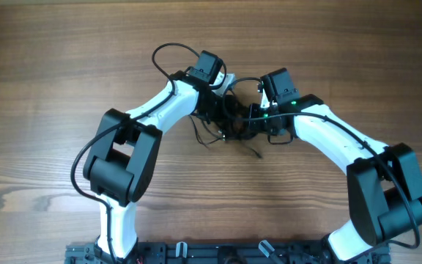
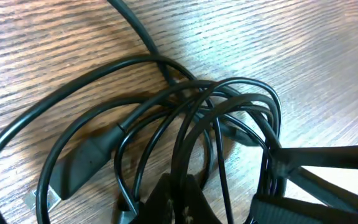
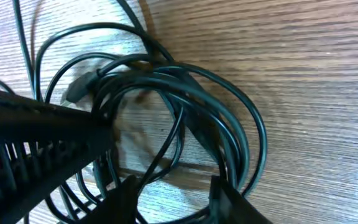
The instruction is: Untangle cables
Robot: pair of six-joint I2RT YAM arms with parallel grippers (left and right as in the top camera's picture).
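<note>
Wood tabletop [image 1: 50,73]: brown grain everywhere, with both my arms folded in over the middle of it.
Left gripper [image 2: 225,202]: jaws look shut to me. No gap shows and a couple of thin strands run right by the tips, so one may be pinched as far as I can tell.
Right gripper [image 3: 176,199]: different deal. The jaws stand apart, a loop dips into the gap, and there's no clamp on anything.
Where the cables [image 2: 197,87] are: mid-table, right under and between my two wrists, lying flat on the wood.
Done so far: honestly not much, going by this. It's all one clump and I can't see a single cord lying off on its own.
Left to do: basically the whole job. I'd guess that means picking one strand, holding the rest down and drawing it out of the loops, then repeating.
Up close: thin glossy black cords crossing over and under each other right at my fingertips.
A bit further: several round loops stacked together, sharing one crossing point.
Plug end [image 2: 79,163]: chunky black connector with a silvery tip on the near-left side of the left wrist view, pointing out of the pile.
Far edge: in the overhead, a few loose tails poke out of the clump toward my base.
</note>
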